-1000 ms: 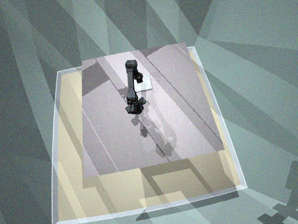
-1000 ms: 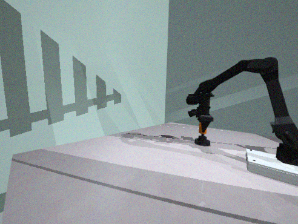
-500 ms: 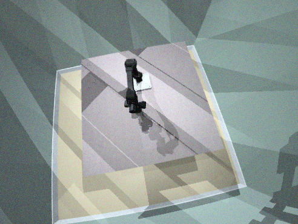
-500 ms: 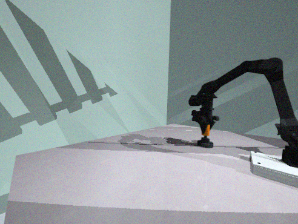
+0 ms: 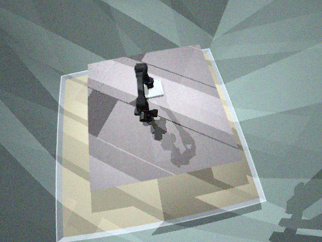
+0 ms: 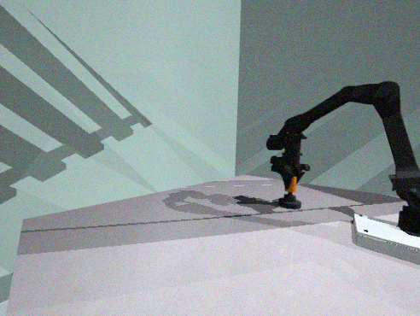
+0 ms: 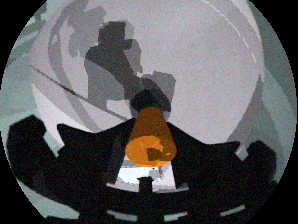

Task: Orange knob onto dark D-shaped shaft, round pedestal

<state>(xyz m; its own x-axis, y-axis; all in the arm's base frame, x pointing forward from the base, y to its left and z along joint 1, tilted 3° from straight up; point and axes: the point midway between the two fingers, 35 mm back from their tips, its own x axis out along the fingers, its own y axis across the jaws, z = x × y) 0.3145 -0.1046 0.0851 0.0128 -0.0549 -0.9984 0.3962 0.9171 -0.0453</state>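
The orange knob point(image 6: 293, 184) point(image 7: 150, 145) is upright between the fingers of my gripper point(image 6: 291, 184) point(image 7: 150, 123), which is shut on it. The dark round pedestal point(image 6: 289, 203) point(image 7: 149, 98) stands directly below the knob. In the exterior view a short dark length of the shaft point(image 6: 290, 196) shows between the knob's lower end and the pedestal, so the knob is not down on the base. Whether the shaft's tip is inside the hole cannot be told. The flat sides are hidden. In the top view the arm hides the knob and pedestal.
A white base plate point(image 5: 158, 92) point(image 6: 384, 236) lies beside the arm's foot. The arm point(image 5: 141, 88) point(image 6: 324, 112) arches over from there to the pedestal. The pale table top point(image 5: 124, 157) point(image 6: 171, 273) carries dark shadows of the arm and thin dark lines.
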